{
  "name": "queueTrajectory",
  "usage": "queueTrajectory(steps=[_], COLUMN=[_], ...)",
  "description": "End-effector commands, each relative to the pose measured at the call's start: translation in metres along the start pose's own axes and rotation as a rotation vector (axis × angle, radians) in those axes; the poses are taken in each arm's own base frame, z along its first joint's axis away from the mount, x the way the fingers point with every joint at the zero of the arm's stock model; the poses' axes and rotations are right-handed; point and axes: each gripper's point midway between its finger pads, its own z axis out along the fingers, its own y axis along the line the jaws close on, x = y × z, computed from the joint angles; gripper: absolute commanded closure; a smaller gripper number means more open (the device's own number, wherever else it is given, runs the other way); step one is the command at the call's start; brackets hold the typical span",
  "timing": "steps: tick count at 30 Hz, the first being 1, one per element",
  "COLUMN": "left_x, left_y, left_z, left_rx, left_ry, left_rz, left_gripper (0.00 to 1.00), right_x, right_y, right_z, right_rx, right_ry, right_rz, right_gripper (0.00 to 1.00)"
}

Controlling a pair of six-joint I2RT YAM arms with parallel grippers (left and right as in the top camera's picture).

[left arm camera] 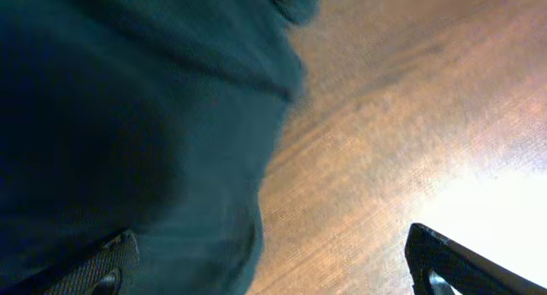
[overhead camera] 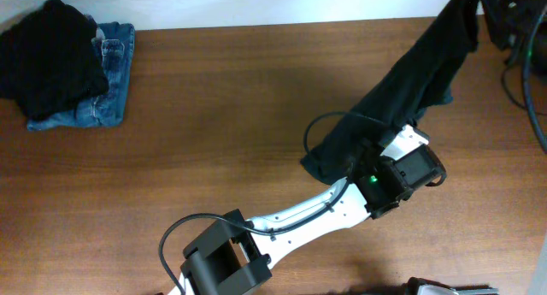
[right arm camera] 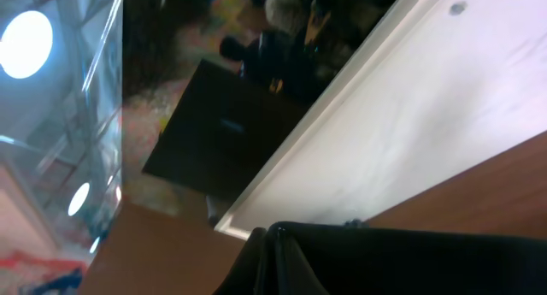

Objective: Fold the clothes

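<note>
Left gripper [left arm camera: 272, 265] wide at T-shirt [overhead camera: 419, 81] edge, jeans [overhead camera: 109, 103] seen overhead only

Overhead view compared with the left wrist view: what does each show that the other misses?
Only overhead: folded blue denim jeans under a black cloth bundle at a table corner, and the white left arm. Clearer in left wrist: the left gripper, open, black fingertips wide apart. Both: the thin blackish-green T-shirt and brown wooden table.

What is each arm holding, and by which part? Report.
The right gripper, jaws shut, holds the dark T-shirt by its raised end; hem or shoulder cannot be told. The left gripper, jaws open, holds nothing.
</note>
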Motion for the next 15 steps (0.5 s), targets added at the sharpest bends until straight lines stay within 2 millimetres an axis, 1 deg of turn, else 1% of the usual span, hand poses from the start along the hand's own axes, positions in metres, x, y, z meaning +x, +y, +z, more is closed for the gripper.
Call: queueTrajectory(steps=[1,4,8,14,15], left_x=[-0.007,-0.012,-0.019,-0.020,-0.021], left_y=[0.010,0.013,0.024,0.026,0.030], left_z=[-0.002,-0.002,-0.004,-0.004,-0.005], left_rx=[-0.044,-0.063,-0.129,-0.143,-0.165], left_ry=[-0.032,-0.056,-0.094,-0.101,-0.110], left_rz=[-0.037,-0.046,-0.056,-0.092,-0.118], left_gripper=[0.01,0.01,0.01,0.01,0.01], right_x=[0.015,0.024,0.036,0.036,0.036], right_y=[0.028,0.037,0.051,0.054,0.054], right_z=[-0.003,0.001,0.005,0.006,0.006], right_rx=[-0.068,-0.100,-0.145,-0.151,-0.151], right_ry=[0.038,0.062,0.093,0.085,0.085], right_rz=[-0.036,-0.051,-0.072,-0.077,-0.077], right_gripper=[0.96,0.96,0.96,0.96,0.96])
